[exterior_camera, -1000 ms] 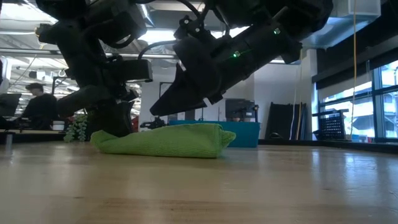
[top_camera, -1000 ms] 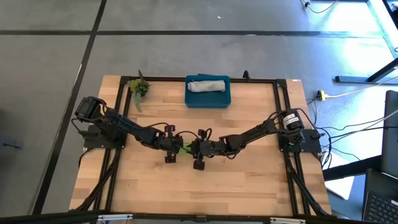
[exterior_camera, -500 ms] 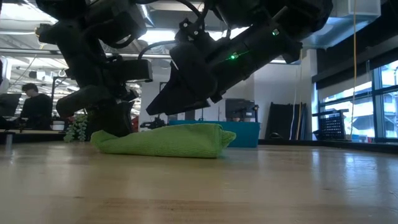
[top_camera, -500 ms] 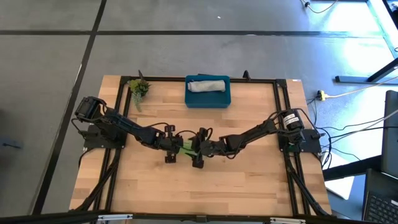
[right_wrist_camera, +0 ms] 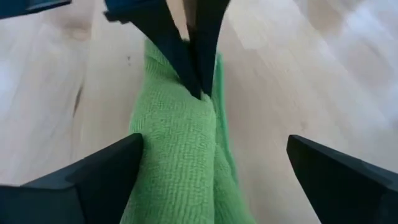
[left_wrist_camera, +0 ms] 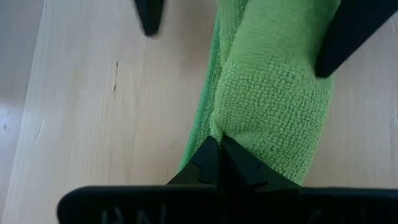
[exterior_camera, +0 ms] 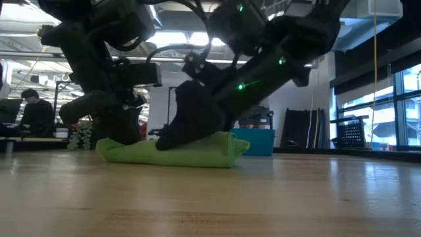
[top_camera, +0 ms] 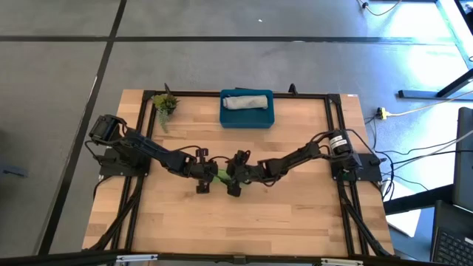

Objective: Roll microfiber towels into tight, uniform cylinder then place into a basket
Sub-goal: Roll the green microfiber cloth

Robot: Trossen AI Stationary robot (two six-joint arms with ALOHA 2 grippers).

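Note:
The lime green towel [top_camera: 222, 177] lies as a flattened roll [exterior_camera: 197, 151] on the wood at mid-table. My left gripper [left_wrist_camera: 219, 149] is shut, with its tips on the roll's left end. My right gripper [right_wrist_camera: 214, 177] is open wide. It has come down over the roll's right part, with one finger [right_wrist_camera: 106, 171] on each side; whether they touch the cloth, I cannot tell. The grey towel [top_camera: 247, 101] lies rolled in the teal basket [top_camera: 267, 117] at the table's far edge. My left gripper presses its shut fingertips [right_wrist_camera: 198, 68] on the green roll's left end [left_wrist_camera: 249, 124], at the seam beside the loose edge. The fingers slant down from the table's left and lie along the roll. The roll rests on the table.
A small green plant sprig [top_camera: 164, 104] lies at the far left, beside the black frame rail. Bare wood stretches in front of the roll to the near edge. In the low view a person [exterior_camera: 33, 113] sits in the room behind the table.
My right gripper has opened wide and sunk toward the table's left, from above the roll's right end down over the roll. The green roll and my left gripper have stayed where they were.

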